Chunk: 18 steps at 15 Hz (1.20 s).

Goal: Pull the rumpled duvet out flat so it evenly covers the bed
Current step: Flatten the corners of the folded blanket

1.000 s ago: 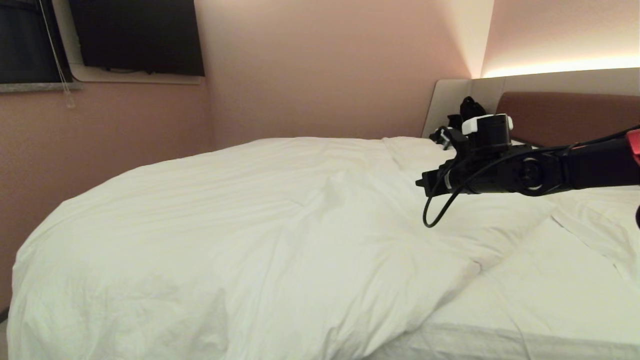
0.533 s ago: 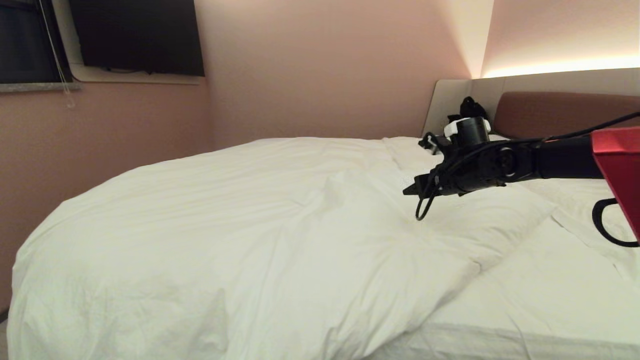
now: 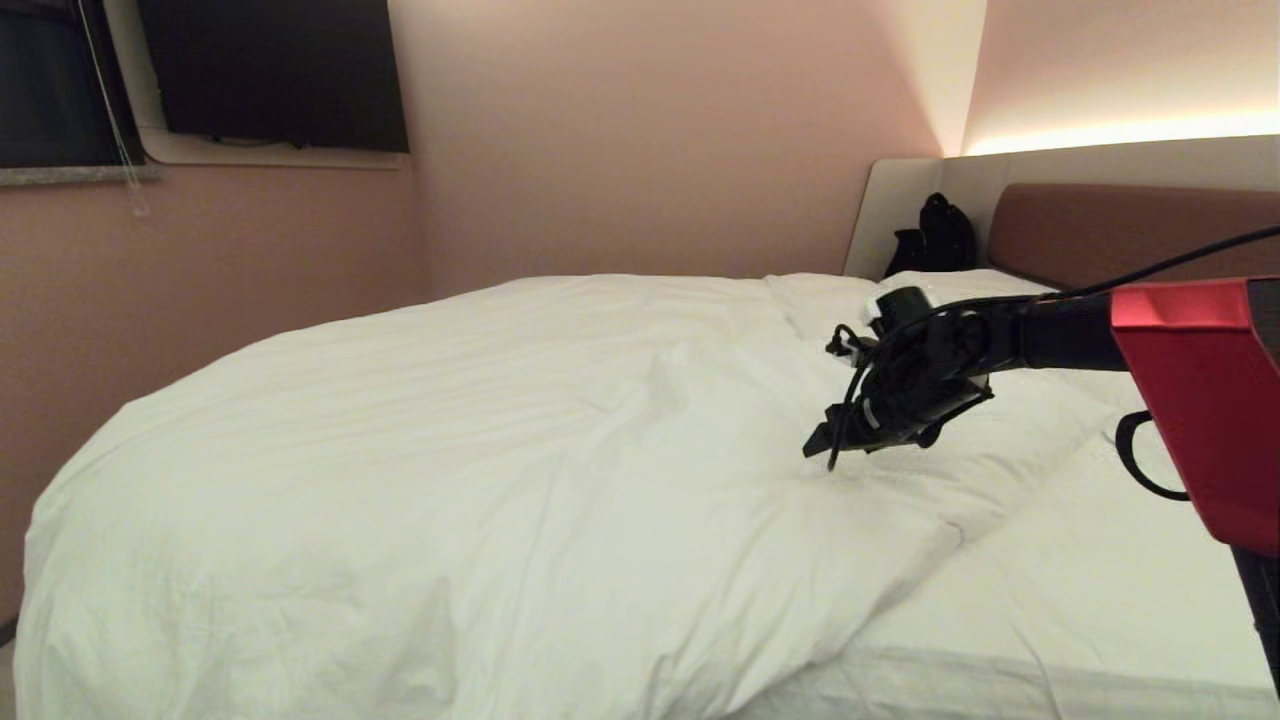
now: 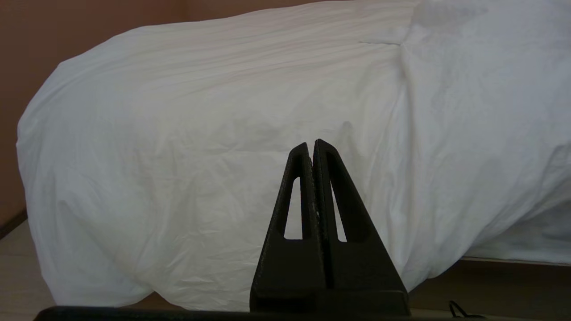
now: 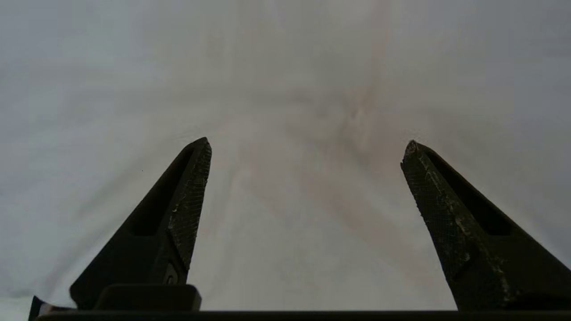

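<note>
The puffy, wrinkled white duvet [image 3: 480, 480] lies bunched over the left of the wide white-sheeted bed [image 3: 1060, 600]. Low beside its hanging edge, the left gripper [image 4: 313, 145] is pinched together. Farther in, the right gripper [image 5: 308, 147] points at the duvet, fingers spread wide.

black right arm [image 3: 1000, 335] with red housing [image 3: 1200, 400], looped black cable [image 3: 1140, 465]
</note>
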{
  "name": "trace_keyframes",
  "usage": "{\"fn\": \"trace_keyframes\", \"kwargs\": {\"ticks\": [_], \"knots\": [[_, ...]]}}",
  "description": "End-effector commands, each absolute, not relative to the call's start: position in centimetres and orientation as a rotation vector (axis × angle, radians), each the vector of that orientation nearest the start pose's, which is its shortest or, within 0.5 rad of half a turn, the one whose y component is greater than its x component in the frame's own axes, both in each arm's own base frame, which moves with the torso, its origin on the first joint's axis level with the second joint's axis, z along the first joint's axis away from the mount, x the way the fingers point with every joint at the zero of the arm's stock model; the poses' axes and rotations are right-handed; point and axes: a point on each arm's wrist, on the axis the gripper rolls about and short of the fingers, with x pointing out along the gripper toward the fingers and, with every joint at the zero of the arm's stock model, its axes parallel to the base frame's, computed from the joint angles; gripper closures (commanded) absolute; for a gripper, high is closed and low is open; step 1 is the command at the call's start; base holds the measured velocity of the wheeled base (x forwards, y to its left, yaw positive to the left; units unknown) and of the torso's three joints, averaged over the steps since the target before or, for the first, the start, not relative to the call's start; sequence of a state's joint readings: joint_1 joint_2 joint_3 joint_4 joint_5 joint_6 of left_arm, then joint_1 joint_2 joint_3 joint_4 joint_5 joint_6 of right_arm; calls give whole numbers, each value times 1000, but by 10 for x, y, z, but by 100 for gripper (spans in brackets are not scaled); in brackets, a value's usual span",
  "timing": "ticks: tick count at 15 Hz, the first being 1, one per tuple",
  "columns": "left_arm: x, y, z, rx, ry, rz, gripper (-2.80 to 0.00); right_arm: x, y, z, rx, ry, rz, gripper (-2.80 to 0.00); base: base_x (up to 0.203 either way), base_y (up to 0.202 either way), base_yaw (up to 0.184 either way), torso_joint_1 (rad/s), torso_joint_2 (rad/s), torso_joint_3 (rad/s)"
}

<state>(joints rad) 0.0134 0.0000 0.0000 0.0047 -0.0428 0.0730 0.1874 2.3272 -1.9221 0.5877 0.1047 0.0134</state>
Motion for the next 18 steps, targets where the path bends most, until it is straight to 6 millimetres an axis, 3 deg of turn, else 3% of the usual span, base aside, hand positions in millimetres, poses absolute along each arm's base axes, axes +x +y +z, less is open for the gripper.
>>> {"fn": "trace_keyframes", "kwargs": {"ticks": [1,2,8,18], "knots": [[-23,-1,75,73,5,-29,0,440,86,112,-35,1132,252,-280,0,0,0,0,0,0],[-23,-1,75,73,5,-29,0,440,86,112,-35,1132,252,-280,0,0,0,0,0,0],[-23,-1,75,73,5,-29,0,457,82,38,-68,1253,206,-280,0,0,0,0,0,0],[-23,-1,75,73,5,-29,0,458,82,25,-88,1261,176,-280,0,0,0,0,0,0]]}}
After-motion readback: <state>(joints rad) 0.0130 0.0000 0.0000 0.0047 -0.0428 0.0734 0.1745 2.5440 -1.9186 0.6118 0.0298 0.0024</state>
